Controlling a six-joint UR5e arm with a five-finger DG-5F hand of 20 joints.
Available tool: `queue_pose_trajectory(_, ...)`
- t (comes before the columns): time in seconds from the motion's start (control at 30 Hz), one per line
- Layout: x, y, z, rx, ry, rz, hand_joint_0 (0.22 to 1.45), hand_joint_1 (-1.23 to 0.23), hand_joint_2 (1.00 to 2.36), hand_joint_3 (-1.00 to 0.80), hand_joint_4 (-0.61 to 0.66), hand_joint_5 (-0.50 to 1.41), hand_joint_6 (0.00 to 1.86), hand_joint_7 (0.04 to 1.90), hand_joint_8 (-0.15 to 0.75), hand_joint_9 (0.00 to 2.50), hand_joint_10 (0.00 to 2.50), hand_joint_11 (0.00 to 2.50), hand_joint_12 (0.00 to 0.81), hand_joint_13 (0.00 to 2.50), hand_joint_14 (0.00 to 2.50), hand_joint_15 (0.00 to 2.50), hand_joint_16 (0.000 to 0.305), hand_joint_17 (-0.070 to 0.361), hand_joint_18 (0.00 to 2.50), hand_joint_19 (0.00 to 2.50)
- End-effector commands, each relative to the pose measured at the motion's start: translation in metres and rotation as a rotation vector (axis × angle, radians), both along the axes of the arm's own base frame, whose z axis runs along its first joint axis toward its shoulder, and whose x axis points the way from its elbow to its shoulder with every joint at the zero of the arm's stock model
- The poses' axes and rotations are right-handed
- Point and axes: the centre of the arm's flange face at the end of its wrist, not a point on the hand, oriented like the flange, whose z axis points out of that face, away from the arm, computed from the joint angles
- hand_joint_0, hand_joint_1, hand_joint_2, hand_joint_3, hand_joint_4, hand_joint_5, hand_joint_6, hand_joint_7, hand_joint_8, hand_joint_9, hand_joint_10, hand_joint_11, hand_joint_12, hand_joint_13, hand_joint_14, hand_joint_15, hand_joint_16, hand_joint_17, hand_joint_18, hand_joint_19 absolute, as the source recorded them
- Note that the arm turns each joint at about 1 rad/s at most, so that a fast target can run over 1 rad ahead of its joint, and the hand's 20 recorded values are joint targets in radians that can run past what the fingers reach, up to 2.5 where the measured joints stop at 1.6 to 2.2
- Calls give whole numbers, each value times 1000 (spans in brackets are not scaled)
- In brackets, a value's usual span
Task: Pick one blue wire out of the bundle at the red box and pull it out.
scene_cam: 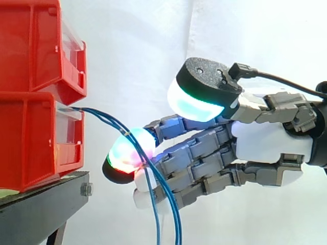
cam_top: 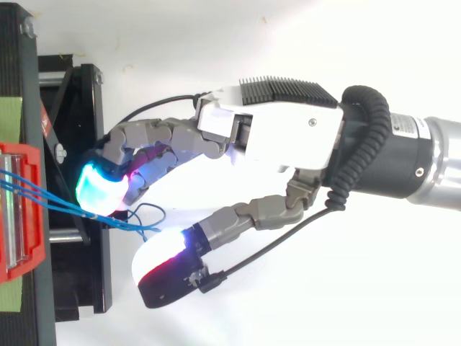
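The hand (scene_cam: 265, 140) is seen right of the lower bin (scene_cam: 30, 138), slack and clamped on nothing. Its thumb (scene_cam: 196, 99) is held high and well apart from the fingers, which are only loosely bent. The blue wires (scene_cam: 104, 116) are led out of the front of the lower bin, arched rightward, laid against a glowing fingertip (scene_cam: 127, 153) and left hanging below it. In the top view they are found on the thumb's side of the fingers, touching the pad but not pinched.

Several faults are to be feared. Because the strands run together across the pad, more than one could be caught when the thumb is brought in. If the thumb is closed too far from the pad, a strand could be missed altogether or let slip during the pull. If the wires are snagged inside the lower bin, it might be dragged along the stand (scene_cam: 41, 209).

One hand is counted, two red bins, the upper bin (scene_cam: 30, 46) stacked on the lower, and one stand. At least two blue strands are made out, but no surer count can be given.
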Motion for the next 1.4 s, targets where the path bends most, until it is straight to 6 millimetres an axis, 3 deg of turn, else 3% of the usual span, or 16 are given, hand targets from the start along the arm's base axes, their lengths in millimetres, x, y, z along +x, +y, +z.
queue_pose_trajectory(0.0,1,0,-2,2,-5,0,547,-701,1003,-458,318,-109,501,1173,308,612,6,241,418,630,12,334,57,128,481,374)
queue_pose_trajectory(0.3,4,0,-15,3,-3,-2,565,-705,1005,-427,283,-101,519,1201,309,620,6,239,416,646,12,332,56,126,497,374)
queue_pose_trajectory(0.57,5,0,-12,5,-9,-5,590,-722,1013,-317,215,-176,805,835,309,638,7,286,410,672,14,343,55,124,542,387)
queue_pose_trajectory(0.8,5,-3,-11,6,-6,-11,578,-667,1011,-338,248,-176,817,790,313,650,7,303,408,677,13,364,55,125,545,403)
queue_pose_trajectory(1.0,6,-8,-8,7,0,-17,560,-653,1009,-379,257,-143,706,915,318,663,7,299,414,683,13,359,56,126,549,411)
queue_pose_trajectory(1.37,8,-9,-4,8,-8,-18,580,-688,1017,-228,180,-192,876,893,318,657,8,352,414,701,13,366,55,125,586,408)
